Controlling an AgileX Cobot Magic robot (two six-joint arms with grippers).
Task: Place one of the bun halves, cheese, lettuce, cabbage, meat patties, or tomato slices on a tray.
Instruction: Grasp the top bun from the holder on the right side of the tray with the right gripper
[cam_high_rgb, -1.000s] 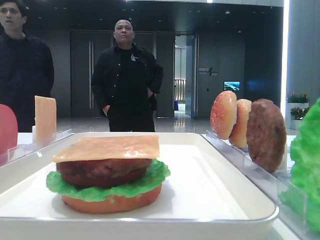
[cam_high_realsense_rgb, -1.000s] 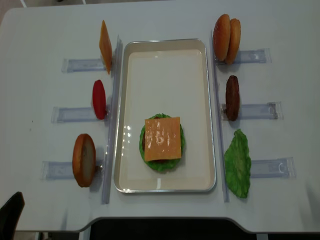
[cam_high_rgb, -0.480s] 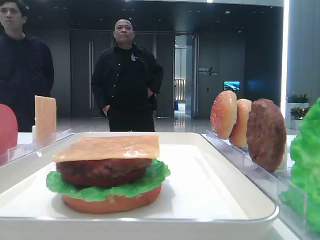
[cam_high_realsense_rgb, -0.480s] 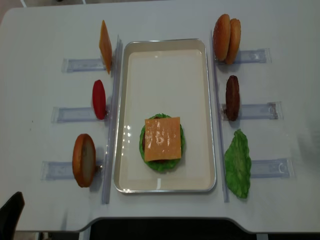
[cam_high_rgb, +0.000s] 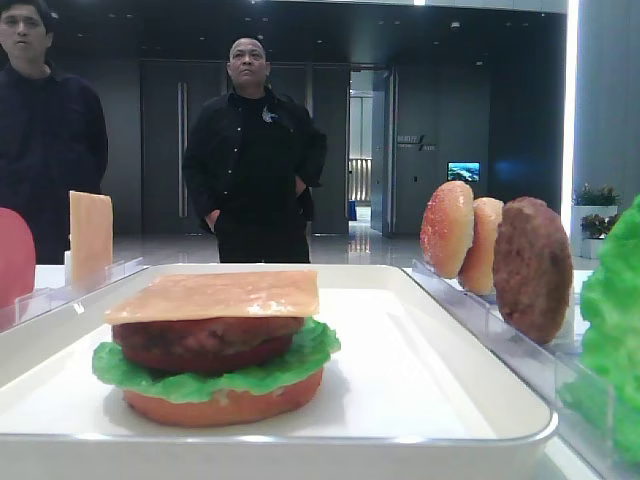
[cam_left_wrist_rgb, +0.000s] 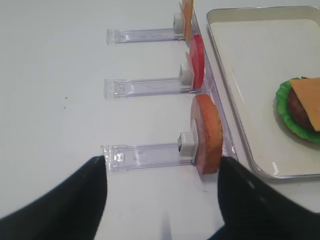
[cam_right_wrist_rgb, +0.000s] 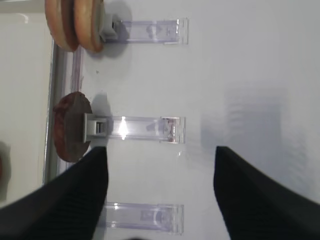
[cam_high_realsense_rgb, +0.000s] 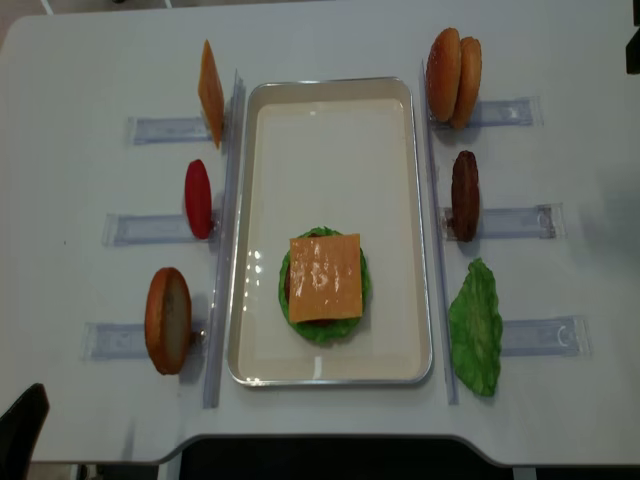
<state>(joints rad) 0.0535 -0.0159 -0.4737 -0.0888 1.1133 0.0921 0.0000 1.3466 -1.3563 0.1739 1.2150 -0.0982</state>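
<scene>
The white tray (cam_high_realsense_rgb: 415, 150) holds a stack of bottom bun, lettuce and meat patty, topped by a cheese slice (cam_high_realsense_rgb: 325, 277). On the right rack the seeded top bun (cam_high_realsense_rgb: 443, 73) stands on edge against a paler bun (cam_high_realsense_rgb: 467, 80), with another patty (cam_high_realsense_rgb: 464, 195) and a lettuce leaf (cam_high_realsense_rgb: 474, 326) nearer. My right gripper (cam_right_wrist_rgb: 160, 150) hovers open and empty over bare table, right of that patty (cam_right_wrist_rgb: 70, 132). My left gripper (cam_left_wrist_rgb: 162, 160) is open and empty too, just short of the flat orange bun (cam_left_wrist_rgb: 207, 134).
On the left rack stand a cheese slice (cam_high_realsense_rgb: 210, 92), a red tomato slice (cam_high_realsense_rgb: 198, 198) and the orange bun (cam_high_realsense_rgb: 168, 320). Clear slotted racks (cam_high_realsense_rgb: 520, 222) flank the tray. Two people (cam_high_rgb: 255, 150) stand beyond the table's far end.
A dark part of the right arm has come into the overhead view at its upper right edge. The food, the tray and the left gripper have not moved.
</scene>
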